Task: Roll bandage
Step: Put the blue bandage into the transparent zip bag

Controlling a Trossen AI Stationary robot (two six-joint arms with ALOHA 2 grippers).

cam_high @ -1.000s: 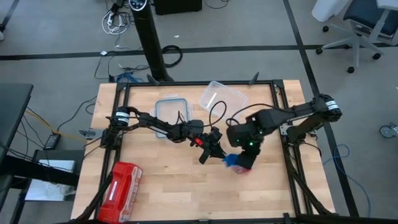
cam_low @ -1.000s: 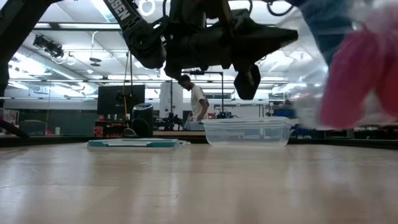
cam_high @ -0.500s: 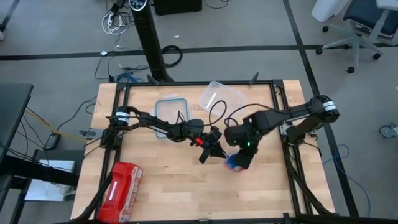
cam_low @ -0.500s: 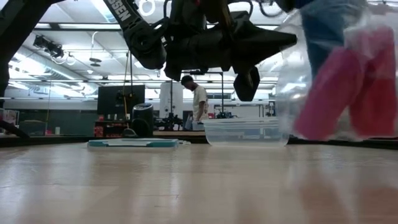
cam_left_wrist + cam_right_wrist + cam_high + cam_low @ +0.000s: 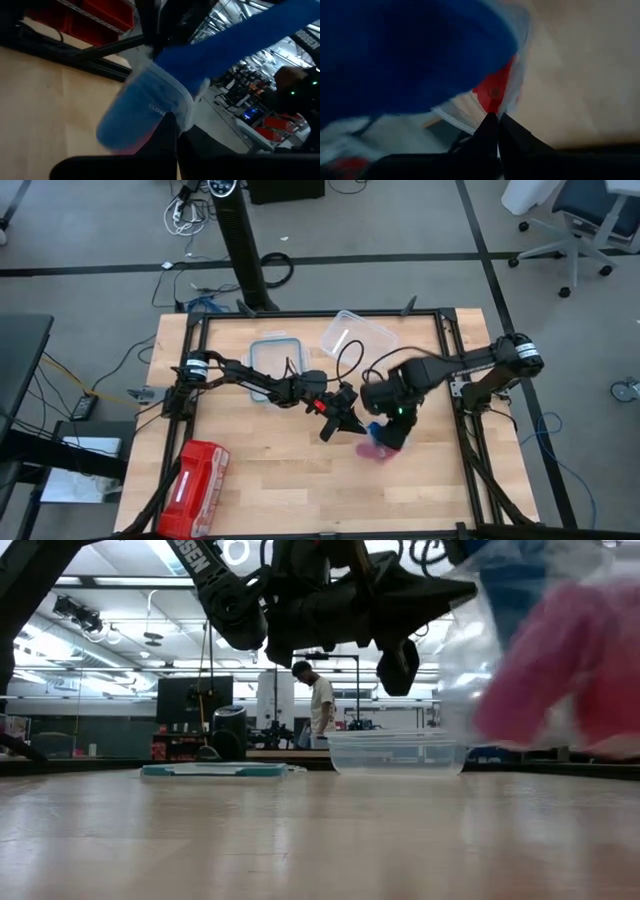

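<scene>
A clear plastic bag (image 5: pixel 145 107) hangs above the middle of the table. It holds the blue bandage (image 5: pixel 372 430) and red-pink rolls (image 5: pixel 570 665). A blue strip of the bandage (image 5: pixel 240 45) runs up out of the bag's mouth. My left gripper (image 5: pixel 347 423) reaches in level from the table's left, shut at the bag's upper edge. My right gripper (image 5: pixel 386 438) slants down from the right, shut at the bag (image 5: pixel 465 115). My left gripper has its shut fingertips (image 5: pixel 169 125) at the bag's zip rim (image 5: pixel 182 112), coming level from the table's left. Whether plastic lies between the tips, the fingers themselves hide. My right gripper pinches clear plastic of the bag (image 5: pixel 492 107) at its fingertips, slanting down from above. The bag hangs clear of the table, blue and red-pink contents behind the plastic.
Two clear containers (image 5: pixel 358 335) (image 5: pixel 272 355) stand at the table's far side, and a red pouch (image 5: pixel 195 475) lies at the near left corner. Bare wood lies below and in front of the bag. A person (image 5: pixel 318 705) stands in the room behind.
The bag has swung under the grippers: its red-pink bottom has moved out toward the table's near-left, and now shows beside my right gripper from above. My right gripper has tipped slightly. Both grippers stay shut.
</scene>
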